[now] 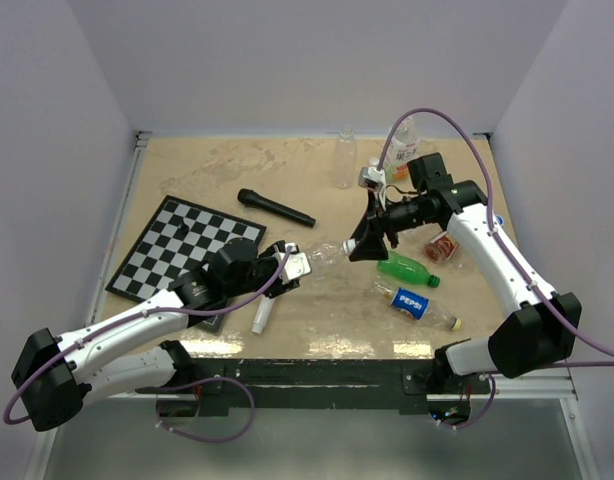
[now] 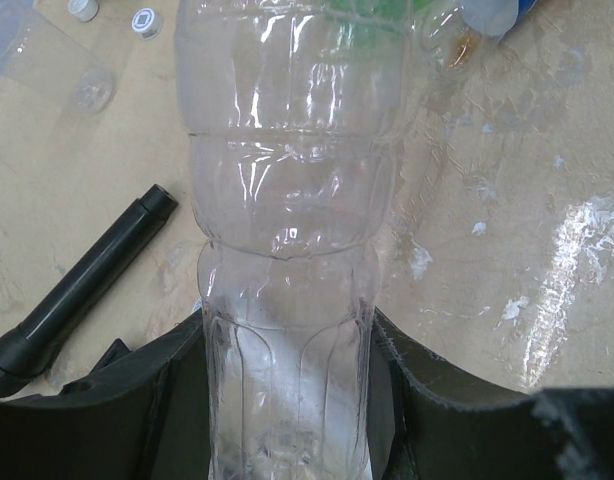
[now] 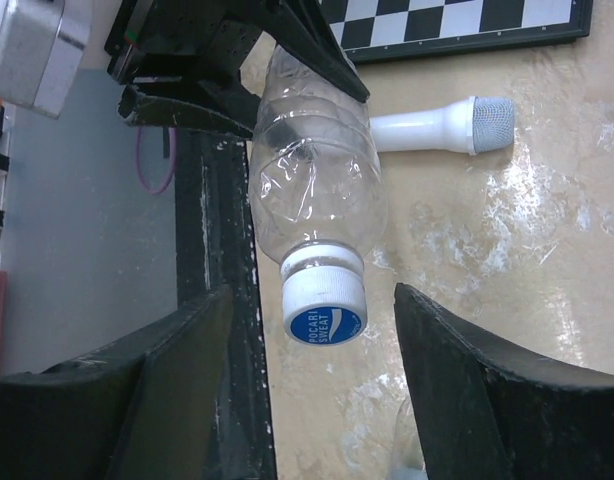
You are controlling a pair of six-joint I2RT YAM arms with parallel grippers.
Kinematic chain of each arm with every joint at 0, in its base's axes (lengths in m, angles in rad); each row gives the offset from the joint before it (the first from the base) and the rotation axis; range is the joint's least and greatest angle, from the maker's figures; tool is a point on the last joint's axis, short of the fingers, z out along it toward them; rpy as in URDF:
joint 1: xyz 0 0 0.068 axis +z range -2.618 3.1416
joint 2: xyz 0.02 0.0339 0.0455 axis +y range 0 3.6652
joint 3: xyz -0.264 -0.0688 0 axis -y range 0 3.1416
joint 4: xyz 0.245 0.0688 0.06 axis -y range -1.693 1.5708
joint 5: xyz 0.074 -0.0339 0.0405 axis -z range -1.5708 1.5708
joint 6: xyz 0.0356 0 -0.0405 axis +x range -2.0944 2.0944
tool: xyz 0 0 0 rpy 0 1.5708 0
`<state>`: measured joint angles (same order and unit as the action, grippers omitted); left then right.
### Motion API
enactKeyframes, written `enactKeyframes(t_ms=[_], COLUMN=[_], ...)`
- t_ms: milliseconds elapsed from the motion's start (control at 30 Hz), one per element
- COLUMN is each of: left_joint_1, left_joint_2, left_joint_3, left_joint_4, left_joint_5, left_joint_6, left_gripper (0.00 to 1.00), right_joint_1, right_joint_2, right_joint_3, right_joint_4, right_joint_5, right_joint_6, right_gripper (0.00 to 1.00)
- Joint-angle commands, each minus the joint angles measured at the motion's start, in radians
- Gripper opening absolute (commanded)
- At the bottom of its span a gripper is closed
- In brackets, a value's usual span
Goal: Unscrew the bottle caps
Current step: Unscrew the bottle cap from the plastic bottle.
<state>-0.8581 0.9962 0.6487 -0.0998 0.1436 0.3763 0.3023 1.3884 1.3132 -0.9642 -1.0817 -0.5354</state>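
Observation:
A clear plastic bottle (image 1: pixel 312 258) is held on its side over the table, its lower body (image 2: pixel 287 250) clamped between my left gripper's (image 1: pixel 290 270) black fingers (image 2: pixel 437 390). The bottle's cap (image 3: pixel 324 300), white with a blue printed top, points at my right gripper (image 1: pixel 359 248). In the right wrist view that gripper (image 3: pixel 312 295) stands open, one finger (image 3: pixel 177 360) on each side of the cap and a gap on both sides. Two small white caps (image 2: pixel 83 8) lie loose on the table at the far end.
A chessboard (image 1: pixel 182 250) lies at the left, with a black microphone (image 1: pixel 275 208) behind it and a white microphone (image 1: pixel 262 317) near the front edge. A green bottle (image 1: pixel 407 268) and a Pepsi bottle (image 1: pixel 417 303) lie at the right. Two upright bottles (image 1: pixel 345 158) stand at the back.

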Motion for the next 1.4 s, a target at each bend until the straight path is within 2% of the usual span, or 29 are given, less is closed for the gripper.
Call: enactKeyframes(t_ms=[0,100,233,300,400,433,500,600,800,867,900,1033,1367], left_joint_1=[0.005,0.005,0.005,0.005,0.005,0.005,0.005,0.004,0.004,0.005,0.005,0.005,0.005], left_joint_2=[0.002,0.001,-0.001,-0.002,-0.004,-0.005,-0.004,-0.007,-0.01,-0.01,-0.01,-0.013,-0.013], left_joint_3=[0.026,0.026,0.026,0.028,0.025,0.025,0.026,0.025,0.025,0.025,0.025,0.023,0.023], left_joint_4=[0.009,0.009,0.009,0.009,0.009,0.009,0.009,0.008,0.008,0.008,0.008,0.008,0.009], left_joint_5=[-0.007,-0.007,-0.007,-0.007,-0.007,-0.006,-0.004,-0.003,0.002,0.002,0.002,-0.001,0.007], left_joint_6=[-0.019,-0.019,-0.019,-0.019,-0.017,-0.017,-0.019,-0.017,-0.017,-0.017,-0.017,-0.016,-0.017], left_gripper=[0.03,0.03,0.03,0.03,0.03,0.03,0.03,0.03,0.03,0.03,0.03,0.03,0.03], right_joint_1=[0.009,0.011,0.011,0.011,0.011,0.011,0.011,0.011,0.011,0.011,0.011,0.011,-0.003], right_joint_2=[-0.005,-0.008,-0.02,-0.028,-0.029,-0.025,-0.015,-0.037,-0.202,-0.206,-0.198,-0.192,-0.219], right_joint_3=[0.041,0.04,0.031,0.027,0.04,0.052,0.086,0.119,0.035,0.024,0.027,0.023,-0.011], right_joint_4=[0.044,0.045,0.044,0.027,-0.031,-0.056,-0.16,-0.267,-0.194,-0.212,-0.226,-0.176,-0.169], right_joint_5=[0.011,0.012,0.022,0.031,0.045,0.046,0.051,0.071,0.187,0.242,0.265,0.246,0.184], right_joint_6=[0.063,0.063,0.049,0.017,-0.091,-0.121,-0.281,-0.582,-1.077,-1.29,-1.337,-1.344,-1.318], right_gripper=[0.66,0.51,0.19,0.1,0.01,0.0,0.0,0.0,0.0,0.0,0.0,0.0,0.0])
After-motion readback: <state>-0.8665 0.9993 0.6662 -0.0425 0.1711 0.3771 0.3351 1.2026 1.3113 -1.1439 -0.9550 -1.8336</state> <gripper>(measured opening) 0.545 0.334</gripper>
